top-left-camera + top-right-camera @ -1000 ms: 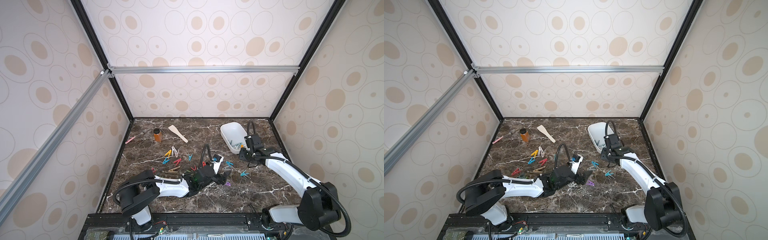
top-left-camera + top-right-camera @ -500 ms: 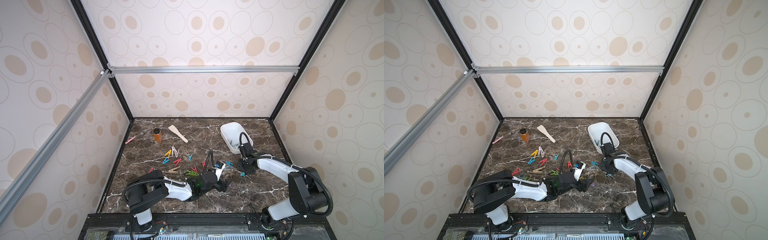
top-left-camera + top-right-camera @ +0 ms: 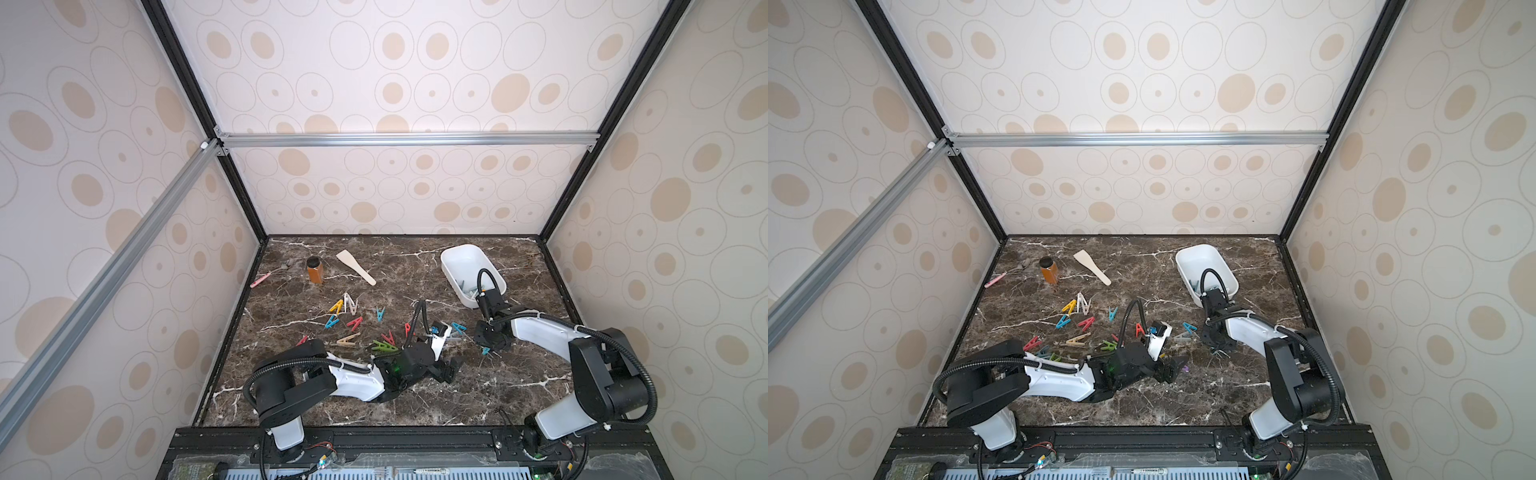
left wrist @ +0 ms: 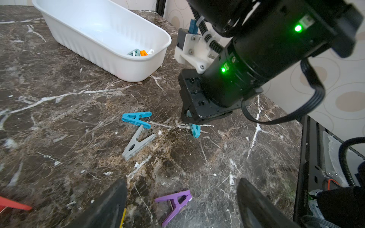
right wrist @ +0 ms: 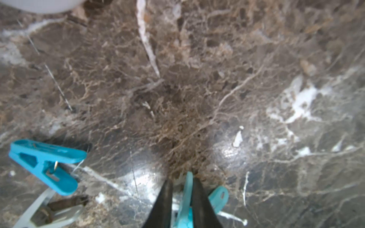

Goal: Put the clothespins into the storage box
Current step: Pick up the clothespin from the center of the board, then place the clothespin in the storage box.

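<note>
My right gripper is down at the marble table, shut on a teal clothespin that it pinches by one leg; the left wrist view shows the same clothespin sticking out under it. My left gripper stands open low over the table, with a purple clothespin lying between its fingers, untouched. The white storage box sits at the back right and holds several clothespins. More clothespins lie scattered mid-table. A blue one and a grey one lie between the two grippers.
An amber jar, a wooden spatula and a pink-handled tool lie at the back left. Enclosure walls close in the table on three sides. The two arms' grippers are close together at front centre-right.
My right gripper has come away from the box, dropped to the table and closed on the teal clothespin. My left gripper has lowered over the purple clothespin, staying open.
</note>
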Controlling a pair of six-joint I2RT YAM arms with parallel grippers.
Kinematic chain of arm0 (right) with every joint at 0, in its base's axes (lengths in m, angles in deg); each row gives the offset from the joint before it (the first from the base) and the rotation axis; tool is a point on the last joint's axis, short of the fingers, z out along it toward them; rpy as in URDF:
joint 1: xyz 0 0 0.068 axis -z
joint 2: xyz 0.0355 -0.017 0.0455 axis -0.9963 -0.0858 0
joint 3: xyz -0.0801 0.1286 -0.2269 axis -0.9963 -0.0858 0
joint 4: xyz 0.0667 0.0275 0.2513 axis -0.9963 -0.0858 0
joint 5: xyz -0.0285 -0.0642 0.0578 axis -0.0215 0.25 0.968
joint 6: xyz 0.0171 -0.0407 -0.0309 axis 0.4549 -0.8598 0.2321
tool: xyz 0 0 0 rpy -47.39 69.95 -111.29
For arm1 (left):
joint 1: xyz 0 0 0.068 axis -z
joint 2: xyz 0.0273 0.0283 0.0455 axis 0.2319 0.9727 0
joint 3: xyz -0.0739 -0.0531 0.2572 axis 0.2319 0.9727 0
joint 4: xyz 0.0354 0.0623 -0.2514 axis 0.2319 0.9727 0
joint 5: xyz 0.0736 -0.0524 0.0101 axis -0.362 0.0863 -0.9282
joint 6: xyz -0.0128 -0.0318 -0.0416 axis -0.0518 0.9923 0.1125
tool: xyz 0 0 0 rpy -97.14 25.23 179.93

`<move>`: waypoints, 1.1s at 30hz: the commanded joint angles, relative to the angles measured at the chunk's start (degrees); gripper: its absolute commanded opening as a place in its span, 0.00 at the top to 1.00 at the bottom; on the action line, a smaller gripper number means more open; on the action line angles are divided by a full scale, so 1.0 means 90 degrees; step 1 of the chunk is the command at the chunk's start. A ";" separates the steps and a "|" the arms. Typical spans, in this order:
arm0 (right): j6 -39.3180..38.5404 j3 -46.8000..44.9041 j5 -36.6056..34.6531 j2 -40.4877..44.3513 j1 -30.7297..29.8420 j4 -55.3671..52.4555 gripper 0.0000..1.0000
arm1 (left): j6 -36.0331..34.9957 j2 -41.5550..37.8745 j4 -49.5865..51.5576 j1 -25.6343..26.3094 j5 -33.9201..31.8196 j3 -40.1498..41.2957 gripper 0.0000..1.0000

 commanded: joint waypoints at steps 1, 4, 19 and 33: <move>-0.0018 0.0056 0.0038 -0.0152 -0.0030 -0.0030 0.89 | -0.0018 -0.0009 -0.0089 0.0033 -0.0143 -0.0149 0.13; -0.0085 0.0148 0.0011 0.0083 -0.0256 -0.0130 0.94 | -0.0028 -0.0062 -0.0023 0.0020 -0.0190 -0.0150 0.13; -0.0250 0.2256 0.0048 0.0284 0.0398 -0.0001 0.98 | 0.0350 -0.0677 0.0919 -0.0681 -0.0697 0.0013 0.10; -0.0762 0.4065 -0.0123 -0.1339 0.0526 -0.0562 0.72 | 0.0633 -0.0829 0.0554 -0.0985 -0.0558 0.0520 0.11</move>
